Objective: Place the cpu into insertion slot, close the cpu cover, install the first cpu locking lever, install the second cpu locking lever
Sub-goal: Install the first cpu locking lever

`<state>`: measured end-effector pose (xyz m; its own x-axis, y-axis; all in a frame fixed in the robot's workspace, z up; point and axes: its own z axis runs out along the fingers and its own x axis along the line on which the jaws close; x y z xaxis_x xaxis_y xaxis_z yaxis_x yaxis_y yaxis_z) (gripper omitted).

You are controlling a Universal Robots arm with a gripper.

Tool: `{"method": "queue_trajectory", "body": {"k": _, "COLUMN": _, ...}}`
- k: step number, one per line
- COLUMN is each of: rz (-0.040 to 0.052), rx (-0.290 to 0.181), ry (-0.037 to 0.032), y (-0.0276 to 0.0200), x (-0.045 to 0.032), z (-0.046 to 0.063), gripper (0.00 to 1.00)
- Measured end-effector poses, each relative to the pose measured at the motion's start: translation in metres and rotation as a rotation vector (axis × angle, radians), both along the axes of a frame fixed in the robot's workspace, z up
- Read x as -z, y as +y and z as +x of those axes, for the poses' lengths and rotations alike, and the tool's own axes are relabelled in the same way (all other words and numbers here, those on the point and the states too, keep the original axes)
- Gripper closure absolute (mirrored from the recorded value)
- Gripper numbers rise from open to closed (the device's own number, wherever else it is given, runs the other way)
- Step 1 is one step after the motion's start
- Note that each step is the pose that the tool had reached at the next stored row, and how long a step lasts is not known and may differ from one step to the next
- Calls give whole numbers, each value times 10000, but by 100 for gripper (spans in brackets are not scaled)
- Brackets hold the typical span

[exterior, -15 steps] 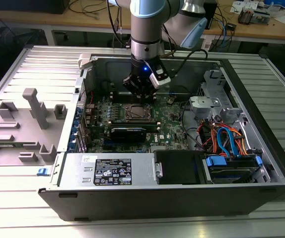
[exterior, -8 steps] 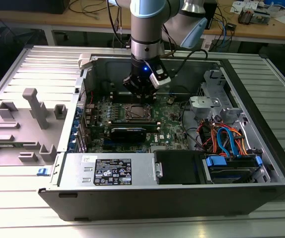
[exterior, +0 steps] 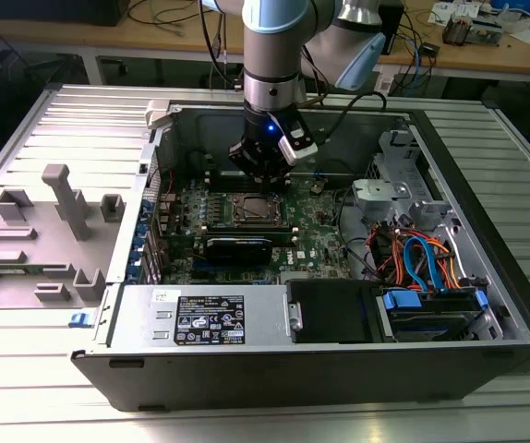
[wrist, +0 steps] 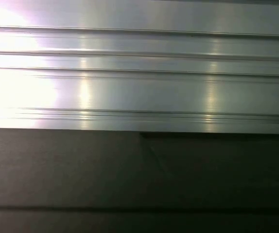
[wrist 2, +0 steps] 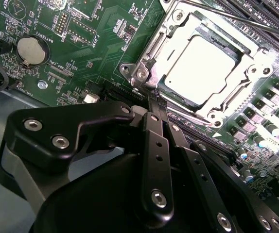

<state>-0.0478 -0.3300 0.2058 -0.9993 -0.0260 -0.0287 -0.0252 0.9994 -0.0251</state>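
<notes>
My gripper (exterior: 263, 175) hangs inside the open computer case, just behind the insertion slot (exterior: 252, 209) on the green board. In the second wrist view the two black fingers (wrist 2: 155, 141) lie pressed together, shut, with nothing visible between them. Their tips (wrist 2: 154, 99) rest at a corner of the socket frame. The cpu (wrist 2: 202, 68) lies flat in the socket, its pale metal top glaring in the light. The cpu cover (wrist 2: 229, 97) is down around it as a silvery frame. A thin lever rod (wrist 2: 236, 20) runs along the far side of the socket.
A long black card (exterior: 237, 245) lies just in front of the socket, with the power supply (exterior: 200, 318) nearer still. Orange and blue cables (exterior: 422, 258) fill the case's right side. A grey fixture tray (exterior: 53, 221) sits outside on the exterior view's left. A coin battery (wrist 2: 31, 50) sits on the board.
</notes>
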Motion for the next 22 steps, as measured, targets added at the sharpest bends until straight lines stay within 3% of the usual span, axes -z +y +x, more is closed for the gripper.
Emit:
{"method": "queue_trajectory", "body": {"k": 10, "rz": 0, "rx": 0, "ry": 0, "y": 0, "x": -15, "z": 0, "gripper": 89}}
{"method": "queue_trajectory", "body": {"k": 22, "rz": -66, "rx": 0, "ry": 1, "y": -1, "x": 5, "z": 5, "gripper": 89}}
